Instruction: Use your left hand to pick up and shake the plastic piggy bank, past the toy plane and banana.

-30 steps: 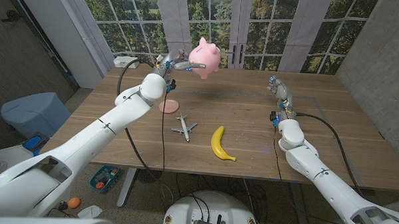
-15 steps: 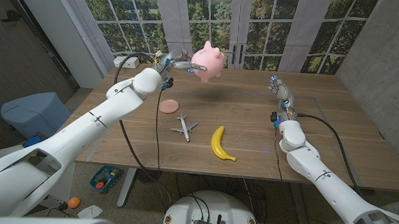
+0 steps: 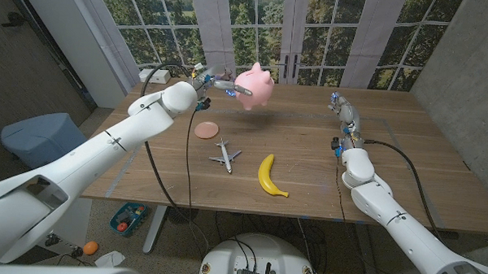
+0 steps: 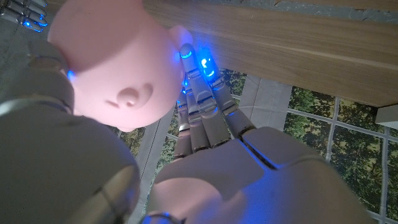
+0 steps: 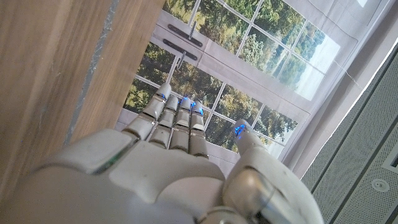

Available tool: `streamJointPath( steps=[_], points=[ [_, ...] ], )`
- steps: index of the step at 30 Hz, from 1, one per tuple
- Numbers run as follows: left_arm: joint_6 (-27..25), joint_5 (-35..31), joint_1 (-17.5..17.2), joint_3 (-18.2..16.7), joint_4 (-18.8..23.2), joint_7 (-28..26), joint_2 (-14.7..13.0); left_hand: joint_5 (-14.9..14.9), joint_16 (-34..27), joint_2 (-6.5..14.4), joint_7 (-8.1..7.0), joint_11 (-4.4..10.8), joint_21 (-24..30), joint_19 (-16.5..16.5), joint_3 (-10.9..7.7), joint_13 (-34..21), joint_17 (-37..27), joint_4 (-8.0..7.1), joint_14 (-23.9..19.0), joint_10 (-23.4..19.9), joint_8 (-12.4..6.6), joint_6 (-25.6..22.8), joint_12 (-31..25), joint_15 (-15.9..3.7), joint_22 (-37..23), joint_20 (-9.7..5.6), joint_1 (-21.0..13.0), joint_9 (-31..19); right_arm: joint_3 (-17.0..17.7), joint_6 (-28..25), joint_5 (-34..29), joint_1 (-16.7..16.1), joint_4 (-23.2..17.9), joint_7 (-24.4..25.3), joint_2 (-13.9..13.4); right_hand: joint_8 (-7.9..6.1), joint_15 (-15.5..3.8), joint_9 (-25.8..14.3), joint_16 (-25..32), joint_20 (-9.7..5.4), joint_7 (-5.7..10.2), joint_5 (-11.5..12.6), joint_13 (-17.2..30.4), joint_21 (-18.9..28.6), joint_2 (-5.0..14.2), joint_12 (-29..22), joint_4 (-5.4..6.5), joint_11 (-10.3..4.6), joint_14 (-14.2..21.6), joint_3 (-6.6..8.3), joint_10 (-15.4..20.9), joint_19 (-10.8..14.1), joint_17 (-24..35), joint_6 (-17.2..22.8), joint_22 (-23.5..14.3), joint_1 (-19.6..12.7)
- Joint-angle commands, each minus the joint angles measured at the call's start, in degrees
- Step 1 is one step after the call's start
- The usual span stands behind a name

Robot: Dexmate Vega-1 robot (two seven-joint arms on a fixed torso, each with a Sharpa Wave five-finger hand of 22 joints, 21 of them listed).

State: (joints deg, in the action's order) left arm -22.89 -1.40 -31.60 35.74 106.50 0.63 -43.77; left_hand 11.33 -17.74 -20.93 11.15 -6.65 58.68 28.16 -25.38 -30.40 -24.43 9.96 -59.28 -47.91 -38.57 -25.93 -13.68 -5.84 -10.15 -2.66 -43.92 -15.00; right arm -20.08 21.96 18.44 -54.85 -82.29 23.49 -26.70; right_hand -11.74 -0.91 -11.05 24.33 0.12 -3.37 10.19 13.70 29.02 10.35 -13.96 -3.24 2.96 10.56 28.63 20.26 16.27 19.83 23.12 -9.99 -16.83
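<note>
My left hand grips the pink plastic piggy bank and holds it in the air above the far middle of the table. In the left wrist view the piggy bank sits against my fingers, close to the camera. The white toy plane and the yellow banana lie on the table nearer to me, below the bank. My right hand stands on the right side of the table with its fingers together and nothing in it; the right wrist view shows that hand beside the wood.
A small pink disc lies on the wooden table left of the plane. Windows stand behind the far edge. A blue bin sits on the floor to the left.
The piggy bank has dropped a little and shifted slightly right with my left hand, and my left elbow has moved left. My right arm has kept still.
</note>
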Motion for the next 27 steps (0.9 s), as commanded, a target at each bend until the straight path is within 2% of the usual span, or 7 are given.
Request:
streamJointPath(
  steps=[1, 27],
  points=[
    [-3.3, -2.9, 2.1, 3.0, -0.4, 3.8, -0.6, 0.5, 0.0, 26.8, -14.57, 18.05, 0.5, -0.1, -0.44, -0.4, -0.2, 0.10, -3.1, -19.6, -0.41, -21.3, -0.3, -8.01, -0.1, -3.23, -27.3, -1.0, 0.2, -0.4, -0.3, -0.5, -0.7, 0.3, 0.0, 0.11, 0.06, -0.2, -0.2, 0.10, 0.01, 0.3, 0.2, -0.1, -0.09, 0.1, 0.30, 0.17, 0.5, 0.24, 0.4, 0.6, 0.1, 0.0, -0.3, -0.5],
    [-5.6, -6.5, 4.5, 7.2, -3.7, 7.6, 1.2, 0.5, 0.1, 26.8, -14.44, 18.03, 0.6, -0.2, -0.37, -0.4, -0.3, 0.10, -3.3, -19.7, -0.32, -21.6, -0.1, -8.00, 0.0, -3.19, -27.4, -0.9, 0.1, -0.3, 0.0, 0.0, 0.5, -0.1, 0.3, 0.11, 0.06, -0.2, -0.3, 0.09, 0.07, 0.3, 0.2, -0.4, -0.08, 0.1, 0.33, 0.06, 0.5, 0.23, 0.4, 0.7, 0.1, 0.0, -0.3, -0.5]
  ],
)
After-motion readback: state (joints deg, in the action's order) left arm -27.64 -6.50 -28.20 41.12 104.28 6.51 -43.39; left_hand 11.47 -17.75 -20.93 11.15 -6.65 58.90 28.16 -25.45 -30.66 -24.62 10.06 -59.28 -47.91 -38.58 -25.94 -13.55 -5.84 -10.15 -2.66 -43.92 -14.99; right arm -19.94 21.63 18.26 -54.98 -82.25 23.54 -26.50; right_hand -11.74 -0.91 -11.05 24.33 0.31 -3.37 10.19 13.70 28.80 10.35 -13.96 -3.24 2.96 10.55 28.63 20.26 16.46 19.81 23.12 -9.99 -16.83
